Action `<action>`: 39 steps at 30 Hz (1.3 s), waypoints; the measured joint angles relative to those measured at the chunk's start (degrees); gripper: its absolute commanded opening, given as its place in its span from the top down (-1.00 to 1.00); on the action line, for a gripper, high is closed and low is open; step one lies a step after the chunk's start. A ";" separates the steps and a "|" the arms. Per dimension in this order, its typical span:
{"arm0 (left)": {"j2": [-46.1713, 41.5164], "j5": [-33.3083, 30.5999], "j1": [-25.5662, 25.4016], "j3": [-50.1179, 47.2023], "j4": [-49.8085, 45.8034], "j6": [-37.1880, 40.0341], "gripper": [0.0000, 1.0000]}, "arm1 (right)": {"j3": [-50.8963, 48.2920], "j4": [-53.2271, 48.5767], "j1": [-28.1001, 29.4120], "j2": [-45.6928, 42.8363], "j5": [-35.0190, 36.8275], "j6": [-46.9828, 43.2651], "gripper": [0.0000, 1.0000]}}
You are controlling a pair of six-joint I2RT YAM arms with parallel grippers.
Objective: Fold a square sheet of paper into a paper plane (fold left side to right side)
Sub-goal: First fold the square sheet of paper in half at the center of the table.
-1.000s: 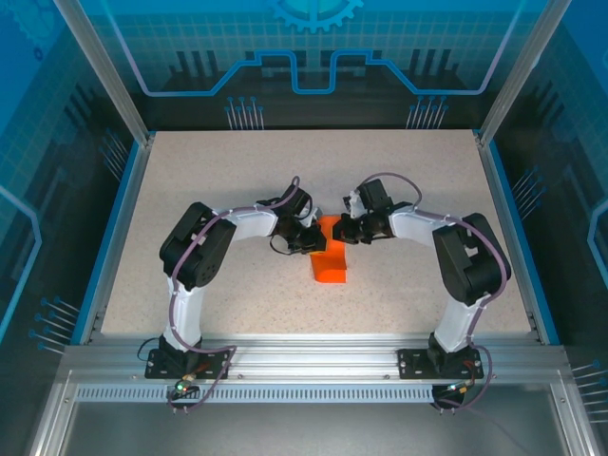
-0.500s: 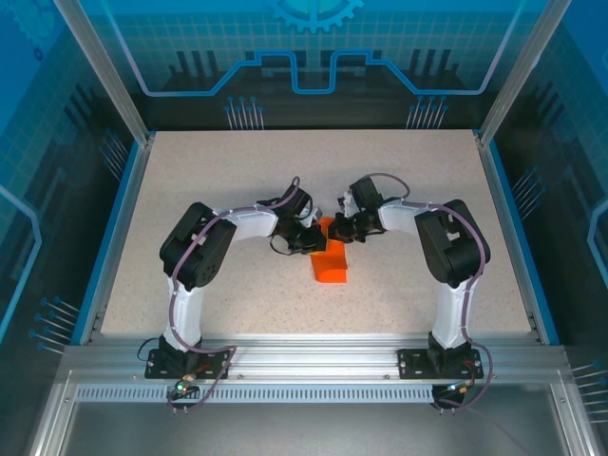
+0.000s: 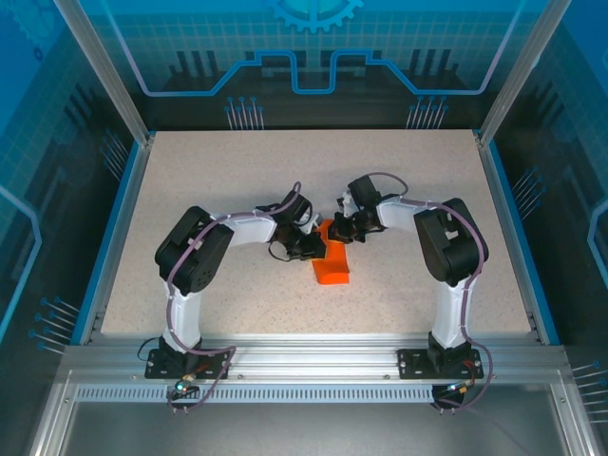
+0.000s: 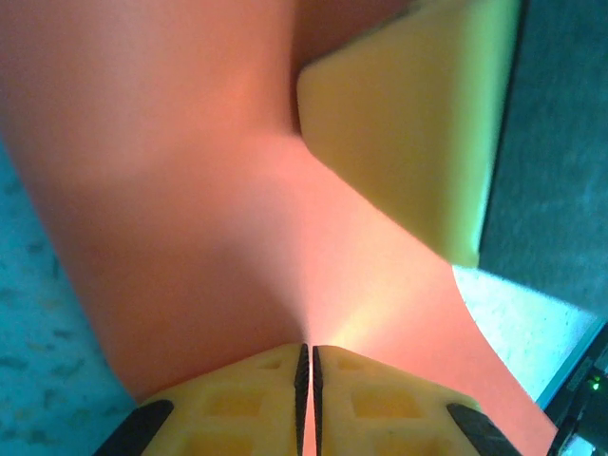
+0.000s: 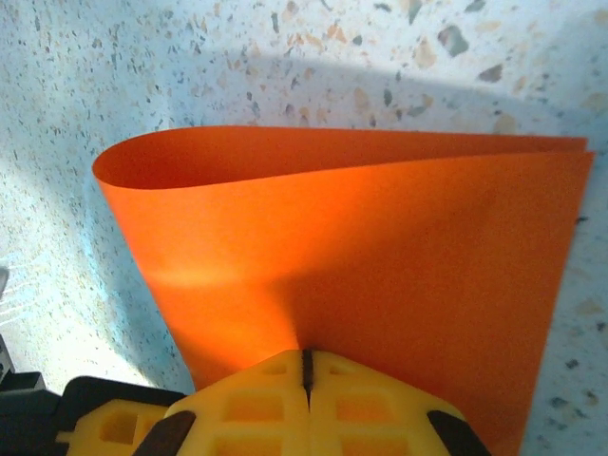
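Note:
The square sheet of paper [image 3: 332,270], bright orange, is bent over on itself at the middle of the table, with a rounded, uncreased bend. In the right wrist view its two layers [image 5: 380,237] meet at the far right edge and the loop bulges to the left. My left gripper [image 3: 312,246] is slightly open at the sheet from the left; its pads [image 4: 285,366] are at the paper [image 4: 190,190]. My right gripper [image 3: 341,231] is shut on the sheet from the right, at its far end. A yellow finger of the right gripper [image 4: 418,114] stands close in front of the left one.
The speckled table [image 3: 237,171] lies bare around the paper, bounded by blue rails at the left [image 3: 119,228] and right [image 3: 513,228]. Both arms reach in toward the centre, their grippers almost touching. An aluminium frame [image 3: 304,356] runs along the near edge.
The right arm's elbow has swung inward. The left gripper has shifted slightly toward the near edge, and the paper has slid a little the same way. The right grip has held.

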 measured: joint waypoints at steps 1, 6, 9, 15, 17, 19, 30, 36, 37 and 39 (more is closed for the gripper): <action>-0.31 0.02 -0.20 -0.46 0.02 0.44 0.73 | 0.00 -0.15 -0.02 0.02 -0.07 0.00 1.00; -1.88 0.04 -1.20 -2.49 -0.28 1.75 0.73 | 0.04 -0.37 0.00 0.02 -0.22 -0.02 1.00; -3.02 0.09 -1.75 -4.02 -0.50 2.29 0.73 | 0.04 -0.42 0.00 0.02 -0.22 0.00 1.00; -4.63 0.48 -2.64 -6.25 -0.70 2.67 0.72 | 0.11 -0.61 -0.02 0.02 -0.22 -0.02 1.00; -4.90 0.46 -2.97 -6.49 -0.68 3.13 0.72 | 0.11 -0.74 -0.02 0.02 -0.28 -0.02 1.00; -5.25 0.48 -3.43 -6.97 -0.72 3.45 0.72 | 0.11 -0.76 -0.02 0.02 -0.39 -0.02 1.00; -7.65 0.52 -5.73 -10.03 -1.18 3.58 0.72 | 0.11 -0.81 -0.02 0.02 -0.42 -0.02 1.00; -9.16 1.46 -6.29 -11.72 -2.86 3.61 0.72 | 0.11 -0.79 -0.02 0.02 -0.42 -0.02 1.00; -9.51 1.57 -6.34 -11.98 -3.34 3.61 0.72 | 0.11 -0.79 -0.02 0.02 -0.42 0.00 1.00; -10.45 1.60 -6.12 -12.46 -4.20 3.58 0.71 | 0.11 -0.76 -0.02 0.02 -0.39 -0.02 1.00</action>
